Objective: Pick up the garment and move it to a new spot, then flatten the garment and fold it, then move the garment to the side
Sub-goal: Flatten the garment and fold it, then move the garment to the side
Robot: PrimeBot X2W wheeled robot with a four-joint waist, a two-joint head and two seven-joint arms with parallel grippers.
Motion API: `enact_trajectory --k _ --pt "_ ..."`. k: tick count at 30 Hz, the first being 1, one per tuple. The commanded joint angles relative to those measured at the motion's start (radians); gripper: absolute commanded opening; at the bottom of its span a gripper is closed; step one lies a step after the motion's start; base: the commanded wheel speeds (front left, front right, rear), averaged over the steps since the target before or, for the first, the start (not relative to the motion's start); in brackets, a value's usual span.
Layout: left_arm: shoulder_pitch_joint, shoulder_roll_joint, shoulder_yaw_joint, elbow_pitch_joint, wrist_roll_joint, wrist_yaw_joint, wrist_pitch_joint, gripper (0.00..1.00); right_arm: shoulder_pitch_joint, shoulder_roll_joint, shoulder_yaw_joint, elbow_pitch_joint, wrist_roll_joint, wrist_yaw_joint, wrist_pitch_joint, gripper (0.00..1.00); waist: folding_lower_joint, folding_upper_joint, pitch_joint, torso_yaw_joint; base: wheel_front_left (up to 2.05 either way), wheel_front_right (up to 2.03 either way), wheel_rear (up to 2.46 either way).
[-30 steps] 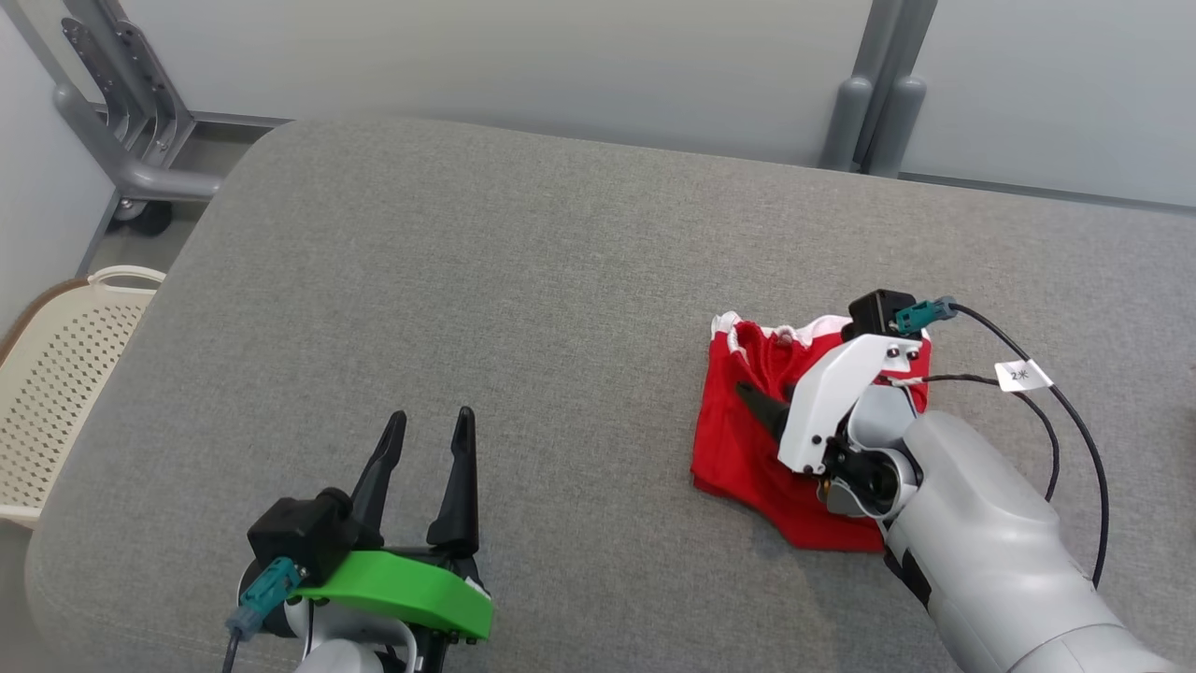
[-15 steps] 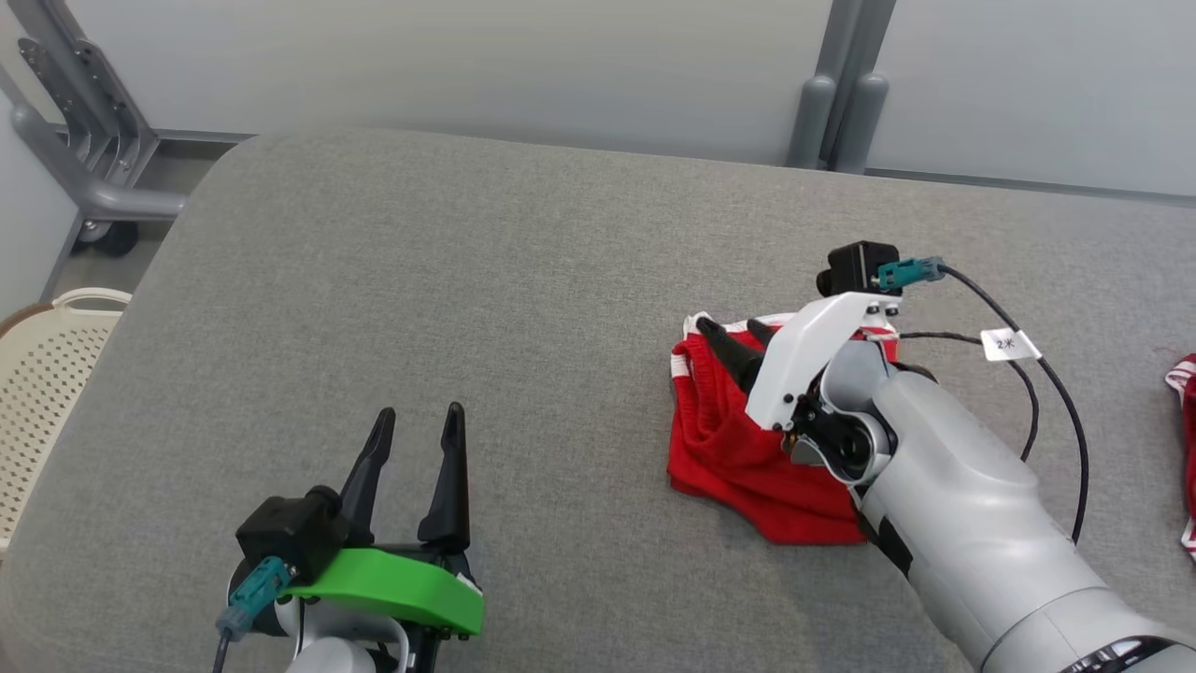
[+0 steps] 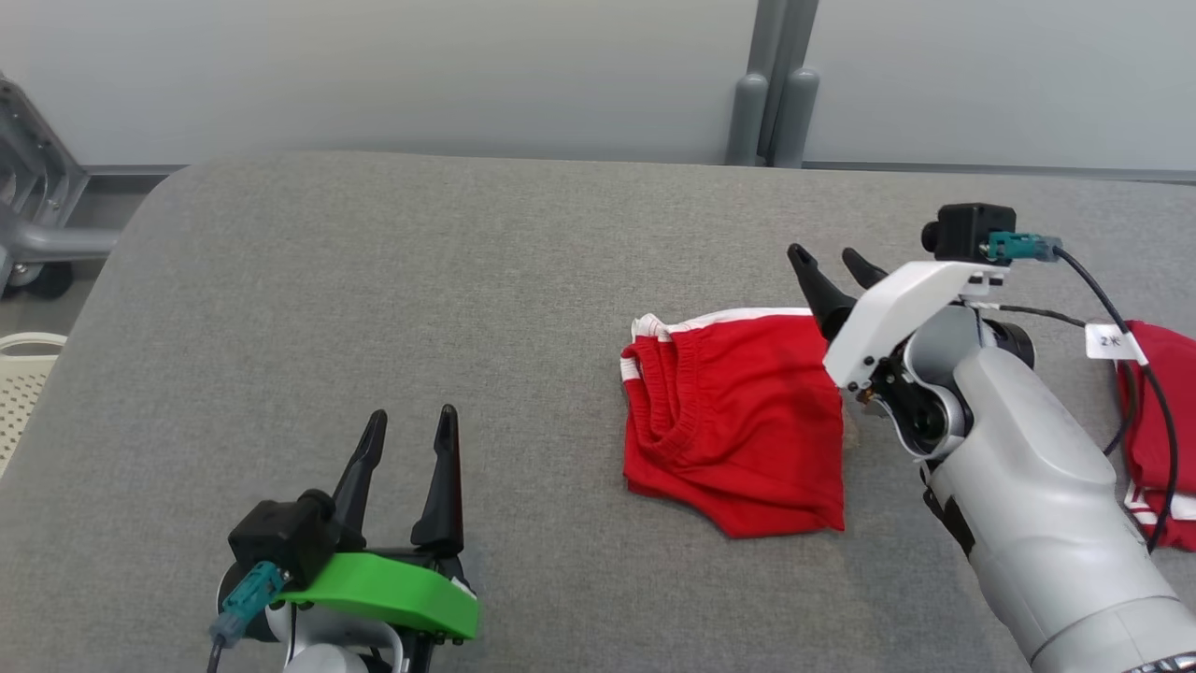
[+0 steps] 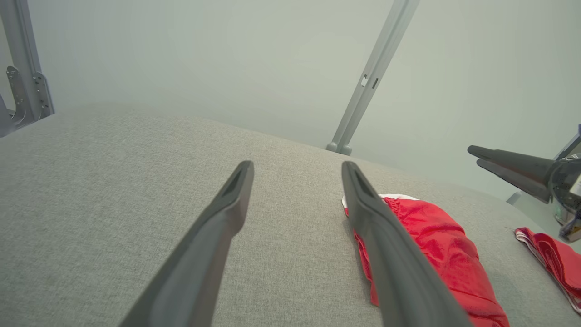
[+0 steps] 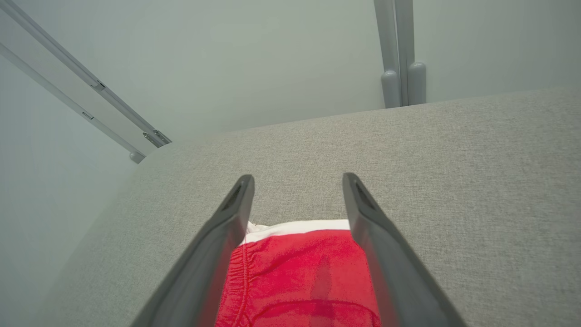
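The garment is a pair of red shorts with white trim, lying folded on the grey table, right of centre. It also shows as the red shorts in the left wrist view and under the fingers as the shorts in the right wrist view. My right gripper hangs open above the garment's far right corner, lifted off the cloth, nothing between its fingers. My left gripper stands open and empty over bare table at the lower left, well apart from the garment.
A second red and white garment lies at the table's right edge, partly behind my right arm and its black cables. A pale perforated basket stands off the table's left side. Grey posts rise behind the table.
The head camera has swung right. My right gripper has stayed open, moved off the garment and risen toward the far right; the garment now lies flat. My left gripper has kept still.
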Motion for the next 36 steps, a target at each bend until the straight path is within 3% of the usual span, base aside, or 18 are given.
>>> enact_trajectory --k 1,10,18,27,35,36 --pt "0.009 0.008 0.000 -0.007 0.008 0.006 0.003 1.00 0.029 -0.010 -0.013 -0.022 -0.012 0.000 0.004 1.00 0.0000 0.0059 -0.003 -0.025 0.00 0.00 0.00" --pt "-0.006 0.026 -0.006 -0.033 0.028 0.027 0.017 1.00 0.193 -0.062 -0.100 -0.204 -0.075 0.000 0.124 1.00 0.0000 0.0059 0.015 -0.064 0.00 0.00 0.00" --pt "-0.027 0.026 -0.013 -0.038 0.035 0.029 0.017 1.00 0.286 -0.076 -0.146 -0.299 -0.094 0.000 0.272 1.00 0.0000 0.0059 0.040 -0.032 0.00 0.00 0.00" --pt "-0.035 0.027 -0.017 -0.034 0.035 0.029 0.015 1.00 0.320 -0.037 -0.209 -0.265 -0.075 0.000 0.344 1.00 0.0000 0.0059 0.055 0.041 0.00 0.00 0.00" --pt "-0.030 0.033 -0.017 -0.033 0.030 0.031 0.013 1.00 0.281 -0.011 -0.256 -0.164 -0.075 0.000 0.331 1.00 0.0000 0.0059 0.063 0.072 0.00 0.00 0.00" --pt "-0.030 0.033 -0.017 -0.033 0.030 0.031 0.013 1.00 0.277 -0.007 -0.256 -0.153 -0.067 0.000 0.328 0.82 0.0000 0.0059 0.063 0.074 0.00 0.00 0.00"
